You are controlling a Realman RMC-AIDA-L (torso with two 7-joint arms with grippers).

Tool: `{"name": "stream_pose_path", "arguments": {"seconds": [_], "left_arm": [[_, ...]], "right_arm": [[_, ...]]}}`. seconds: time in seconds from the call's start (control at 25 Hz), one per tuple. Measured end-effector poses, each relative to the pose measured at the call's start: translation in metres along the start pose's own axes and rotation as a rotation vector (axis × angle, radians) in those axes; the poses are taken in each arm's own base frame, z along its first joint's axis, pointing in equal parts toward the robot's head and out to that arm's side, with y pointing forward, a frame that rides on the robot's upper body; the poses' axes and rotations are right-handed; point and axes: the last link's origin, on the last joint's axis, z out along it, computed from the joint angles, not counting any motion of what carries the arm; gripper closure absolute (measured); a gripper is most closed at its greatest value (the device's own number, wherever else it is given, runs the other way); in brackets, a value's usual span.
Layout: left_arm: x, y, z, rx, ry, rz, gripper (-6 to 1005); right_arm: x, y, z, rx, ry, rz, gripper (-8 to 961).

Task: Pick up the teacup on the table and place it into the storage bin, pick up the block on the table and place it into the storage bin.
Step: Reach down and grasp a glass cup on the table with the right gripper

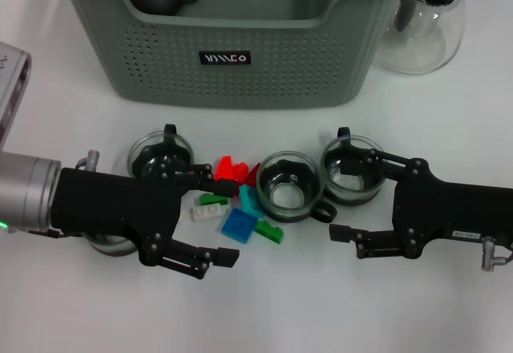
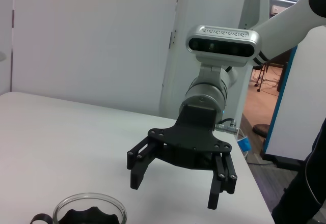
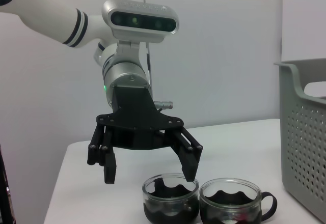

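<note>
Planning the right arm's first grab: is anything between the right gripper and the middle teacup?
No. The right gripper, jaws open, faces the middle teacup across bare table; another teacup sits under its far finger, beside that path.

The head camera looks steeply down from above on the white worktop [image 1: 264, 313], rather near. In it the bin [image 1: 232, 40] lies at 12 o'clock, the left tool [image 1: 215, 221] at 8 o'clock and the right tool [image 1: 346, 200] at 4 o'clock.

Each wrist camera sits low, near the worktop, and looks almost level across it at the opposite arm. The left wrist view faces the right tool [image 2: 175, 191] with one cup [image 2: 89, 211] close before it. The right wrist view faces the left tool [image 3: 150, 170], two cups [image 3: 170, 201] and a bin corner [image 3: 303, 142]. All three views show cups, but only the head view shows both tools.
</note>
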Motion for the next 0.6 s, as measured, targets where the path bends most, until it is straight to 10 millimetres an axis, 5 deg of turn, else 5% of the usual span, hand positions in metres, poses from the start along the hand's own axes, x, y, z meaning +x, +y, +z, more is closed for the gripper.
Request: {"name": "stream_pose_path", "arguments": {"seconds": [0.6], "left_arm": [[0.0004, 0.0027, -0.0081, -0.004, 0.005, -0.027, 99]], "right_arm": [[-0.0028, -0.0027, -0.001, 0.007, -0.008, 0.022, 8]]}}
